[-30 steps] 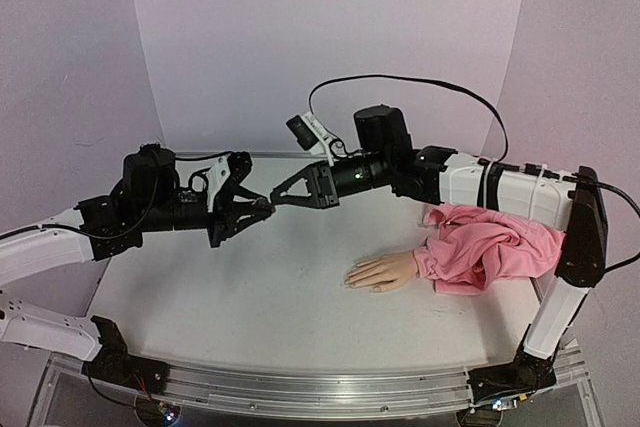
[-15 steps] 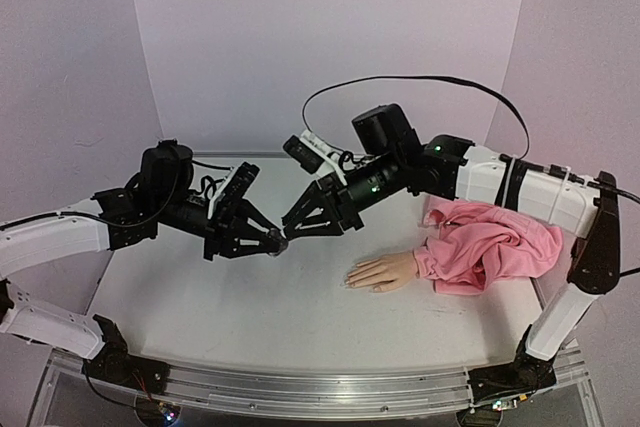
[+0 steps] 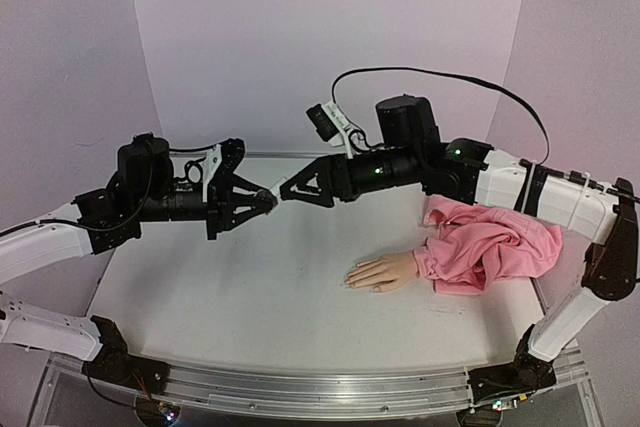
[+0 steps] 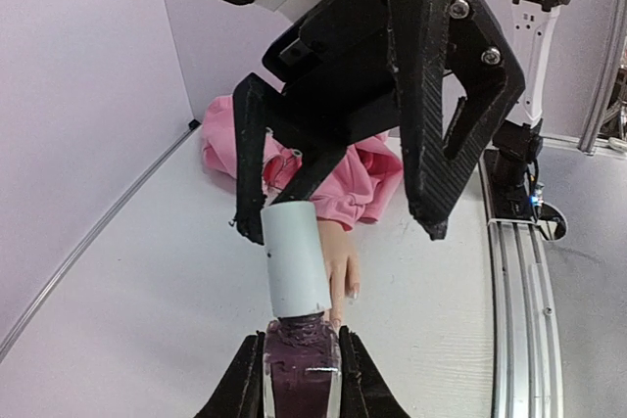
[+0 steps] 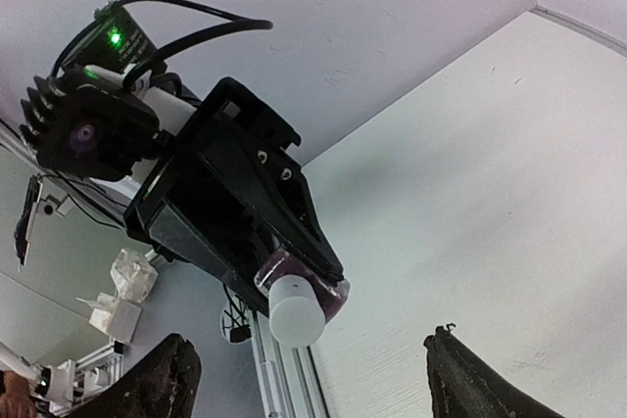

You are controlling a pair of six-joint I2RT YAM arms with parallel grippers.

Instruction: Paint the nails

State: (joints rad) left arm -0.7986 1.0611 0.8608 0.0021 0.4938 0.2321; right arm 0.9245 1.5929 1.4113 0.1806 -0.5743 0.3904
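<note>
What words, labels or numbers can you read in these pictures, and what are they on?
No readable text anywhere.
Polish bottle: no label visible, white cap blank.
Pink sleeve: no print visible.

left gripper: pinched tight on a little bottle, white cap sticking out toward the other arm
right gripper: fingers spread, tips right at that cap, both well up off the table
fake hand: flat on the table, fingers pointing left
nails: way too tiny to make out
sleeve: pink, bunched up at the wrist
</note>
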